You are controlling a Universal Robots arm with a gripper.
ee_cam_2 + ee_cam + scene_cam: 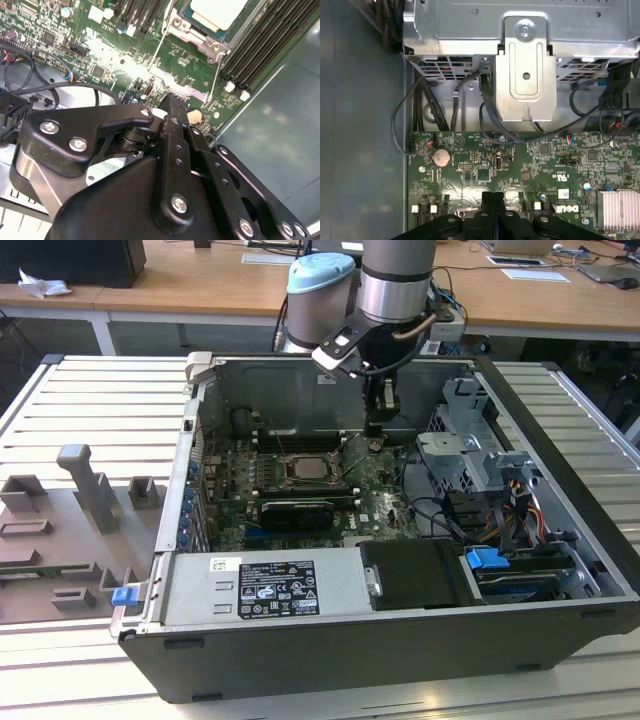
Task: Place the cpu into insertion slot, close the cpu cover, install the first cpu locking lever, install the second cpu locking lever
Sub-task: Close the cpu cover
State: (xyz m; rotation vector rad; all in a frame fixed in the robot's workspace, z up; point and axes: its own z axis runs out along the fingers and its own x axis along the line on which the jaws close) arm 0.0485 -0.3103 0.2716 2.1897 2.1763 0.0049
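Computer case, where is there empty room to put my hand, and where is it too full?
Free: the ribbed table on the exterior view's right of the case, and the flat power supply top along its front wall. Crowded: the cables between the green board and the drive cage, and above the board, where the arm hangs.

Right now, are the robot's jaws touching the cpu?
Apart. The second wrist view shows a stretch of green circuit board between the shut jaws and the cpu.

the cpu (216, 11) looks like matt, smooth metal.
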